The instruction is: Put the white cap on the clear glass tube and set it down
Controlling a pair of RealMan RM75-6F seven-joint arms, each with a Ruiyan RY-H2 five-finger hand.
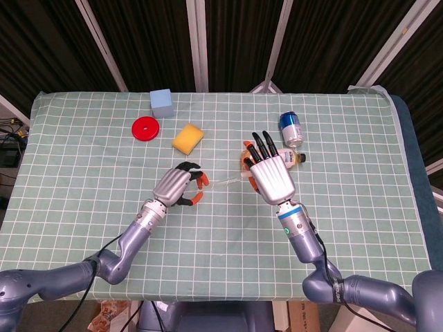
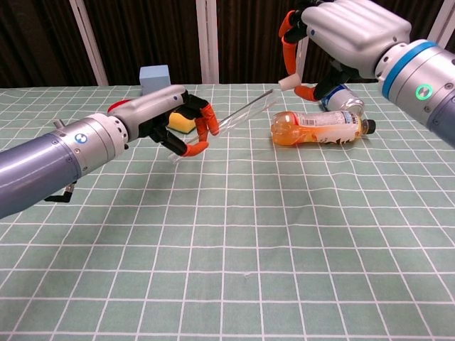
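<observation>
My left hand (image 1: 176, 185) (image 2: 167, 117) grips the lower end of the clear glass tube (image 2: 242, 114) (image 1: 225, 181), which slants up to the right above the table. My right hand (image 1: 271, 176) (image 2: 341, 35) hovers higher at the right and pinches the small white cap (image 2: 286, 84) between its orange-tipped fingers. The cap hangs just above and right of the tube's upper open end, a small gap apart. In the head view the cap shows at the left edge of the right hand.
An orange drink bottle (image 2: 320, 126) (image 1: 246, 160) lies on the green checked cloth under the right hand, with a blue can (image 1: 291, 128) (image 2: 345, 105) behind it. A yellow sponge (image 1: 187, 137), red disc (image 1: 146, 128) and blue cube (image 1: 161, 102) sit at the back left.
</observation>
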